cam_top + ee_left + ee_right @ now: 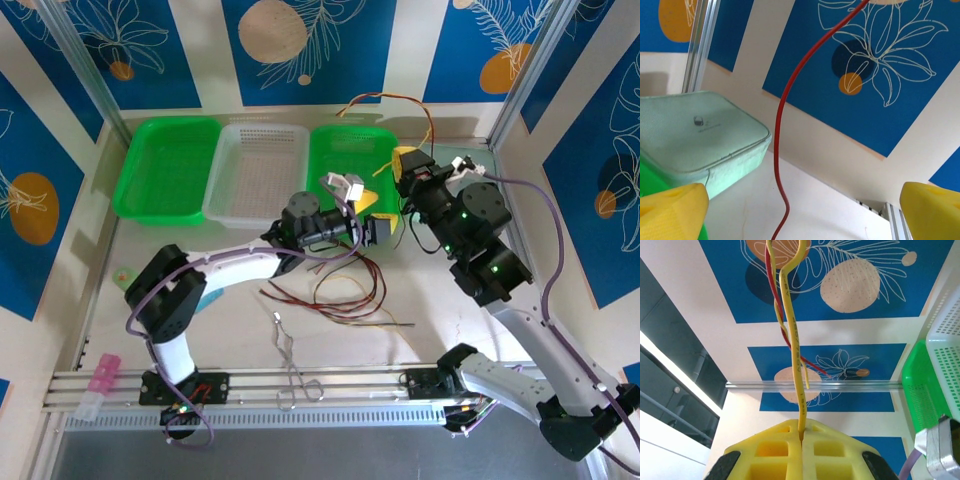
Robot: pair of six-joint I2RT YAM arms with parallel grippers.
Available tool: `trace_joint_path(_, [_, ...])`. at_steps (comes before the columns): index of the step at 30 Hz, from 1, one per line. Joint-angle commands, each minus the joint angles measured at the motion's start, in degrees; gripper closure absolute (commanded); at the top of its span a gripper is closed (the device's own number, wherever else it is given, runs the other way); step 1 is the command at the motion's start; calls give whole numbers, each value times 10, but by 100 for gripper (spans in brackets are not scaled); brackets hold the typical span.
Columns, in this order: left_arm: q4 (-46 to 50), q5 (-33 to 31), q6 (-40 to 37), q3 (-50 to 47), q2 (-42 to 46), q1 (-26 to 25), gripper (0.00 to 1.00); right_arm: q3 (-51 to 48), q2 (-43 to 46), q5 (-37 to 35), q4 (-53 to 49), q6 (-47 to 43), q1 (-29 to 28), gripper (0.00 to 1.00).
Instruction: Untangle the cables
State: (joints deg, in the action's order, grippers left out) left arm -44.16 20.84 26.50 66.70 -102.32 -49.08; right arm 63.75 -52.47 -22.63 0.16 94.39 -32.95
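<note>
Inspector: Status of the cables, please.

Assessor: Partly lifted, not separated. The right pincer is clamped on a yellow cable and held up to the right of the white tray, over the green tray next to it. A red cable is wound round the yellow one just above the grip, so the pair is not free.

Inspector: And the left pincer?

Assessor: The left pincer stands wide and holds nothing. A red cable runs up between its fingers without touching either. Whether it is the same red one, I cannot tell.

Inspector: The remainder?

Assessor: The main bunch lies on the tabletop in front of the white tray, with red, dark and yellow strands looped over one another. The forceps lie further from the white tray, apart from the bunch.

Inspector: Judgement?

Assessor: Early stage. A few strands are raised and none is laid out alone. The red has yet to be unwound from the yellow, and each strand has yet to be drawn from the bunch.
</note>
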Motion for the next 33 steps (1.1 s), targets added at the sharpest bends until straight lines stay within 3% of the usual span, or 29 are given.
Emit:
trace_joint_path(1, [-19,13,6,45,-25,-14,3,25,-5,-27,43,6,-11,100])
trace_joint_path(6, [-11,-15,-3,72,-50,-15,4,41,-14,-23,55,2,-21,100])
trace_joint_path(10, [66,4,-39,126,-65,-16,10,45,-15,-23,57,3,-29,100])
trace_joint_path(12, [88,10,-39,145,-71,-16,22,42,-13,-24,60,1,-31,100])
trace_joint_path(14, [104,-5,-40,148,-71,-17,42,36,-8,-26,67,-2,-31,100])
trace_joint_path(16, [106,-12,-41,144,-67,-17,67,29,-2,-31,77,-7,-30,100])
trace_joint_path(18, [108,-18,-35,137,-61,-17,99,27,4,-36,75,-13,-29,100])
trace_joint_path(26, [170,-38,-61,90,-5,-17,100,26,27,-54,65,-38,-9,100])
trace_joint_path(33, [345,-113,-100,59,79,-14,100,51,22,-4,61,-10,61,100])
